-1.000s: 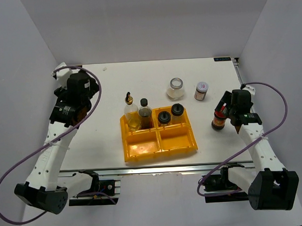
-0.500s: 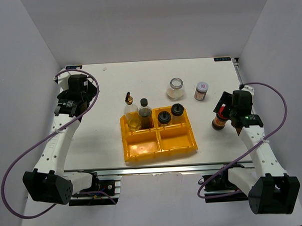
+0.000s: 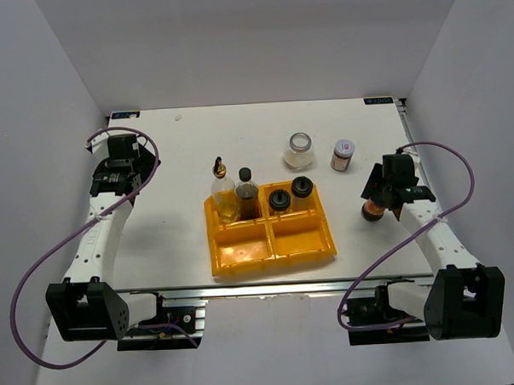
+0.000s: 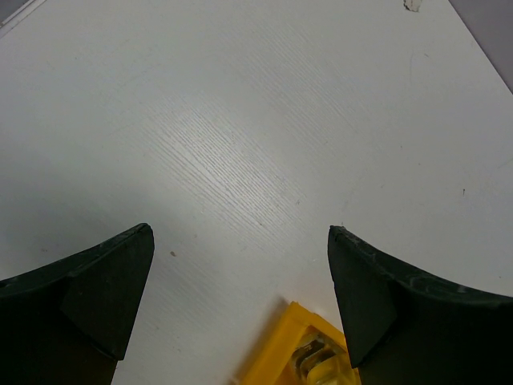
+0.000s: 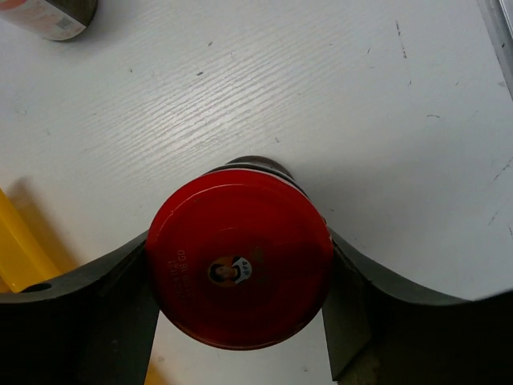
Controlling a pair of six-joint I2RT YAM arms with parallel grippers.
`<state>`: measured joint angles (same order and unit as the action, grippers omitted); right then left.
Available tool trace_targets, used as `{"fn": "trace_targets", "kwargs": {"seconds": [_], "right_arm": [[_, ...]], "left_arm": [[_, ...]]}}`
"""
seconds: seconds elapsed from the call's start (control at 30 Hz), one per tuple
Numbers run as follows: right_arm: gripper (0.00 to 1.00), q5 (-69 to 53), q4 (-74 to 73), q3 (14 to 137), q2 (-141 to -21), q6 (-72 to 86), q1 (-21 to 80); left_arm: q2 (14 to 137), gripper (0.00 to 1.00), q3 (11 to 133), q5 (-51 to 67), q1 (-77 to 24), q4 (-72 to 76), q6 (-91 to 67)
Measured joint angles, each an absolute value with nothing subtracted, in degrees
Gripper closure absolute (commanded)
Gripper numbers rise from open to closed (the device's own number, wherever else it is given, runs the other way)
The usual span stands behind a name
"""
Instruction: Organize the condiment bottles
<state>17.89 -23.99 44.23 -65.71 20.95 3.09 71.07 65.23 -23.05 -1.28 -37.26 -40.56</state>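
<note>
The right gripper point(image 5: 240, 313) hugs the red-lidded jar point(image 5: 239, 261), near the yellow tray's point(image 3: 275, 264) right side. The left gripper point(image 4: 240, 273) is wide open, holding nothing. Next, the jar probably needs lifting over into an empty tray box

Bright, even overhead light, mild glare on the white table point(image 3: 178, 153), glossy sheen in the tray point(image 3: 243, 258), soft shadow beside the red-lidded jar point(image 5: 240, 265), left fingers point(image 4: 96, 297) dark, slightly blurred.
</note>
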Motion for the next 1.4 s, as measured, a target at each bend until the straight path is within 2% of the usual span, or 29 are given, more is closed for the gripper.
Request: {"fn": "trace_targets", "kwargs": {"seconds": [0.03,0.1,0.13,0.17,0.2,0.33,0.53,0.77,0.9,1.07,1.2,1.4], "right_arm": [[0.54,18.55,-24.1,44.23,-65.56,21.32,3.2],[0.76,19.38,-24.99,44.23,-65.34,21.23,3.31],[0.76,19.53,-25.28,44.23,-65.23,21.28,3.4],[0.86,19.57,-25.71,44.23,-64.95,21.26,3.42],[0.9,19.55,-26.17,44.23,-64.69,21.19,3.53],[1.0,17.93,-28.82,44.84,-62.89,20.25,4.45],[1.0,7.33,-31.59,51.77,-56.45,16.45,10.37],[1.0,-4.36,-29.1,61.84,-53.69,12.56,28.32],[1.0,-6.28,-28.32,64.03,-58.46,10.76,40.95],[1.0,-4.73,-28.1,67.55,-70.26,8.84,55.86],[1.0,-3.51,-27.11,69.71,-76.97,8.32,61.63],[1.0,0.93,-23.75,71.53,-83.44,8.08,64.14]], "left_arm": [[71.09,0.02,65.06,-22.9,-1.28,-37.15,-40.53],[71.09,0.02,64.6,-22.7,-1.26,-36.71,-40.53],[71.09,0.02,64.29,-22.57,-1.23,-36.42,-40.53],[71.09,0.02,63.92,-22.39,-1.23,-36.12,-40.53],[71.09,0.02,63.55,-22.28,-1.23,-35.75,-40.53],[70.98,0.02,61.98,-21.69,-1.23,-34.92,-40.58],[70.17,0.02,59.4,-21.17,-1.21,-34.17,-40.93],[69.47,0.02,58.43,-20.23,-1.21,-33.5,-40.99],[69.41,0.02,58.43,-20.1,-1.21,-32.67,-40.99],[69.23,0.02,57.8,-19.05,-1.19,-31.64,-40.99],[69.21,0.02,57.63,-18.57,-1.17,-31.57,-41.01],[69.19,0.02,56.88,-18.31,-1.06,-30.92,-41.01]]}}
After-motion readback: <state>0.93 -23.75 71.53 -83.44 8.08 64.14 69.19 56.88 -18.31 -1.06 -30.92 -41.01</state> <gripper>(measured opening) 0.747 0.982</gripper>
